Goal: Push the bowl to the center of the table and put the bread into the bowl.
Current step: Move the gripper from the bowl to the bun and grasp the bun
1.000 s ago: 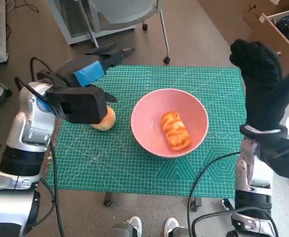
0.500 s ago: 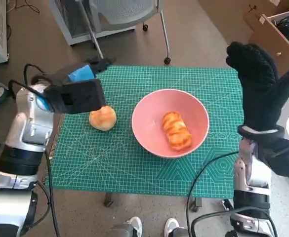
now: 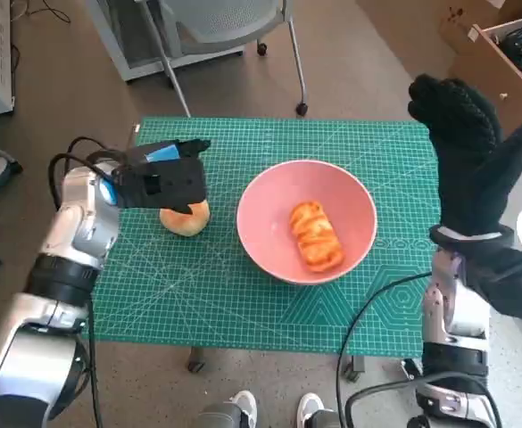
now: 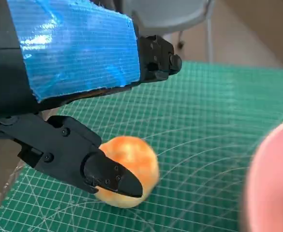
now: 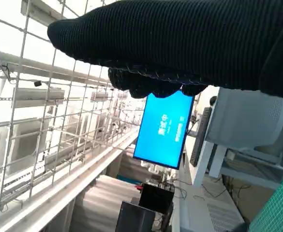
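- Pink bowl (image 3: 306,220) mid-table, twisted pastry (image 3: 316,235) already inside; round bread roll (image 3: 186,217) toward the left edge.
- Left hand (image 3: 164,176), lowered over the roll, open, not yet gripping.
- Right hand (image 3: 468,152) raised off the right edge, spread, empty.

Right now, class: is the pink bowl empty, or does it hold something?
Not empty. The pink bowl holds one glazed, twisted pastry; a round golden bun lies outside on the green mat.
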Robot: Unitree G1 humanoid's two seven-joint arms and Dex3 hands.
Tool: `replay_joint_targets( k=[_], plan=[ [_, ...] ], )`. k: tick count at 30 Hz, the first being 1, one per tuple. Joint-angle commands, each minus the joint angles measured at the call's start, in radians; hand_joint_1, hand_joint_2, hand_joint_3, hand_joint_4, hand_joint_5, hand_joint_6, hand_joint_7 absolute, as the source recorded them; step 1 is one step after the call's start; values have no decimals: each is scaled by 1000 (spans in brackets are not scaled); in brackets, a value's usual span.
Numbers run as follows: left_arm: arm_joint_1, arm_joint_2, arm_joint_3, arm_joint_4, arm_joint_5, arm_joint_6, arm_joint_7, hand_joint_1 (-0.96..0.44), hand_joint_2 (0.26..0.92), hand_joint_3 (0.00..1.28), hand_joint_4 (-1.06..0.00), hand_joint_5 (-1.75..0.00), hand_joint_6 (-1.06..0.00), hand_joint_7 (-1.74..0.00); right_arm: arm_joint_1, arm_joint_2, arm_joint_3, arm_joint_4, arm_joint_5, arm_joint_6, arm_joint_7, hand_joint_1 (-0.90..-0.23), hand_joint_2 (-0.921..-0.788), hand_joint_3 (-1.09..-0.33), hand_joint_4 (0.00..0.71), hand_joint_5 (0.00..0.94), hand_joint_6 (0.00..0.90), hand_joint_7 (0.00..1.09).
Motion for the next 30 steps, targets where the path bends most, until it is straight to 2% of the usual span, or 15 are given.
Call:
replay_joint_targets(
  k=[1,13,17,21,27,28,30],
  plan=[
    [-62,-45,-39,132,35,-11,31,-365,814,1,1,1,-149,-50,14,-14,-2,3,-1,14,7,-481,-921,-605,372,0,133,627],
    [-144,-126,-130,398,99,-1,30,-231,791,1,-20,-6,-181,-37,31,-17,-6,-21,6,19,7,-501,-921,-603,370,0,133,627],
    [-149,-133,-146,441,112,-18,62,-192,800,6,-74,-25,-235,-53,32,-16,-7,-23,7,20,5,-502,-921,-600,370,0,132,628],
    [-147,-136,-168,469,134,-26,98,-163,814,11,-184,-40,-334,-69,37,-14,-5,-32,3,21,0,-502,-921,-599,370,0,132,628],
    [-146,-141,-192,503,152,-17,109,-130,858,23,-478,-99,-536,-101,41,-13,-5,-38,-6,19,-7,-500,-921,-599,371,0,132,629],
    [-146,-142,-193,506,152,-15,108,-117,878,19,-546,-250,-594,-143,42,-13,-5,-39,-6,19,-8,-500,-921,-599,371,0,132,629],
    [-147,-142,-194,510,152,-13,108,-106,897,13,-559,-469,-635,-200,42,-13,-4,-40,-7,19,-8,-500,-921,-599,371,0,132,629]
  ],
)
